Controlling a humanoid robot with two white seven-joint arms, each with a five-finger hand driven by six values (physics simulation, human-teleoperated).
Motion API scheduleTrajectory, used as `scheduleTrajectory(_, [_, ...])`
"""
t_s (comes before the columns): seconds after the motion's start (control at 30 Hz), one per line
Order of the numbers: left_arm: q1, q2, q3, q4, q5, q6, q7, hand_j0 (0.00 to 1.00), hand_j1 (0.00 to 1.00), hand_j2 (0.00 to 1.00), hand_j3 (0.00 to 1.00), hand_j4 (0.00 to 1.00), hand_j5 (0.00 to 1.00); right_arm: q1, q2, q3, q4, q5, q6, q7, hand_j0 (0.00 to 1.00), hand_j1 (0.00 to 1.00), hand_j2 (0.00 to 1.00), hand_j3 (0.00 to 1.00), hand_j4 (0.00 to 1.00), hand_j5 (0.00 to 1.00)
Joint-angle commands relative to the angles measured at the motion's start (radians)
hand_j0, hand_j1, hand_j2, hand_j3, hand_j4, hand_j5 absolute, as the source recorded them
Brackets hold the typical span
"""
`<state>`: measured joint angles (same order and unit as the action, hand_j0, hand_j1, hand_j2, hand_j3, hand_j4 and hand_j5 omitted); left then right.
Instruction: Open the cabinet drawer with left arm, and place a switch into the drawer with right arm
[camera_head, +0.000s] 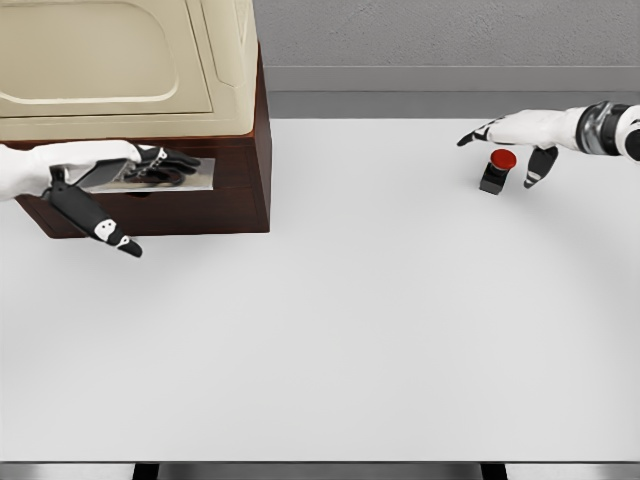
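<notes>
Red-topped switch (497, 170) on white table (350, 330), just beneath right robot hand (520, 138), fingers spread, grasping nothing

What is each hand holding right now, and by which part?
Left hand: nothing, fingers over the open drawer. Right hand: nothing, open over the switch.

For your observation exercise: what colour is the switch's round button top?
Red, on a black base; head view.
</notes>
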<state>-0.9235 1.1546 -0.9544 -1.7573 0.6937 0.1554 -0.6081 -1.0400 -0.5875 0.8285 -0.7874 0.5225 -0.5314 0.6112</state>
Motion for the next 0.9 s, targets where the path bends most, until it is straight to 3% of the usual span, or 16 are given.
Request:
scheduleTrajectory(0.0, [0.0,-0.003,0.017,0.004,-0.033,0.003,-0.003,1.0,1.0,1.0,1.0,1.0,1.0,0.0,0.005,-0.002,0.001,0.027,0.016,0.0,0.98,0.98,0.98,0.98,0.98,0.98])
scheduleTrajectory(0.3, [0.034,-0.007,0.033,0.004,-0.034,0.004,-0.003,1.0,1.0,1.0,1.0,1.0,1.0,0.003,0.005,-0.002,0.033,0.03,0.022,0.0,0.95,0.95,0.95,0.95,0.95,0.95])
scheduleTrajectory(0.87, [0.037,0.04,0.054,-0.004,-0.025,0.004,-0.003,1.0,1.0,1.0,1.0,1.0,1.0,0.0,0.041,-0.006,0.045,0.03,0.025,0.0,0.91,0.91,0.91,0.91,0.91,0.91])
